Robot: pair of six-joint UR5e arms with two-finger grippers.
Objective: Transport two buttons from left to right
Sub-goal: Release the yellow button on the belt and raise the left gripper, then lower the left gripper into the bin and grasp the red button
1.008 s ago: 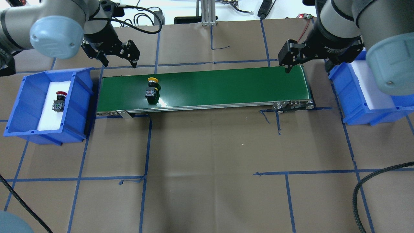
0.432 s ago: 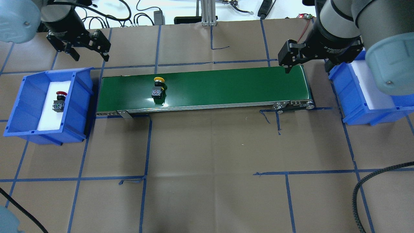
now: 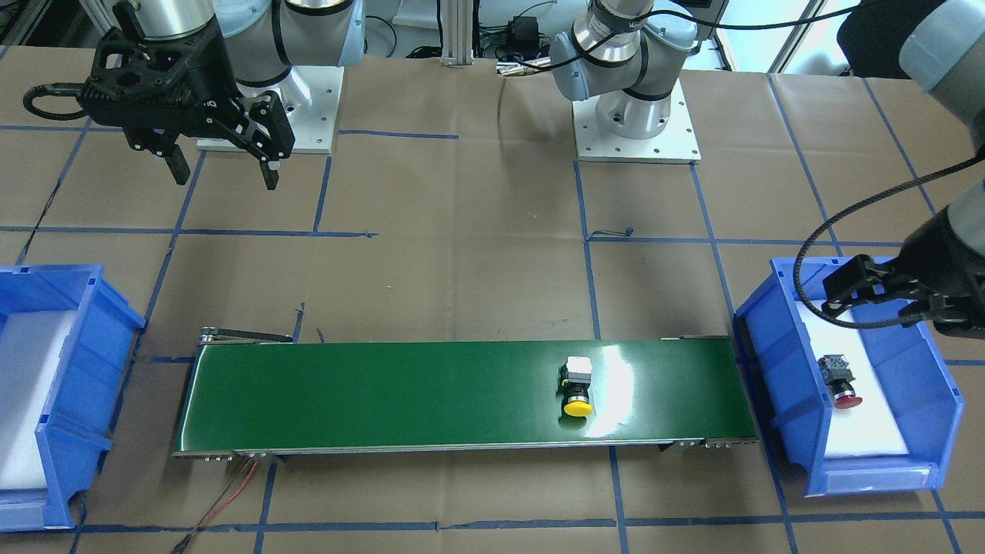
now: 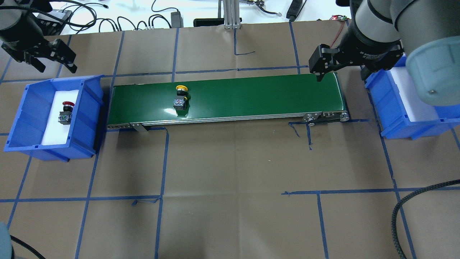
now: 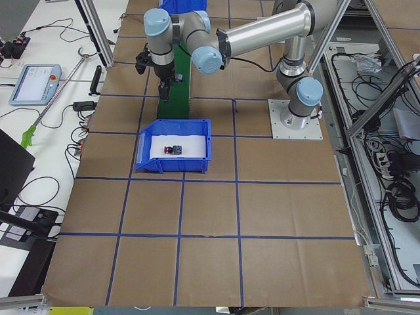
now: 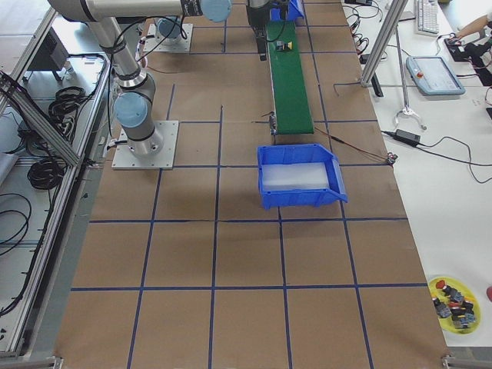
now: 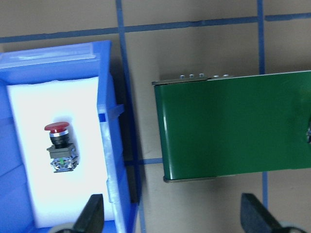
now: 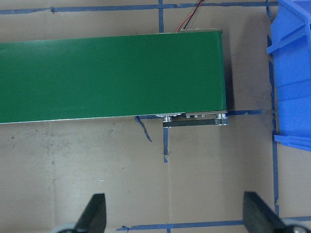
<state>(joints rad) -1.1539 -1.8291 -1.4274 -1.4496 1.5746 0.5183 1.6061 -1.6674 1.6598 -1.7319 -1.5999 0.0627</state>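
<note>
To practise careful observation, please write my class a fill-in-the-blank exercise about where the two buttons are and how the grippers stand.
The yellow button lies on the ____ belt.
The red button lies inside a ____ bin.
The left gripper and the right gripper are both ____.
Missing words: green; blue; open.

My bench (image 4: pixel 230 162) is covered in brown paper crossed by blue tape lines (image 4: pixel 163 162). In the overhead view, a long green conveyor (image 4: pixel 251 95) lies across its upper middle. One blue bin (image 4: pixel 90 108) sits just off the conveyor's left end, a second blue bin (image 4: pixel 406 127) sits at the right edge, and a black braided cable (image 4: pixel 395 212) curls in at lower right.
</note>
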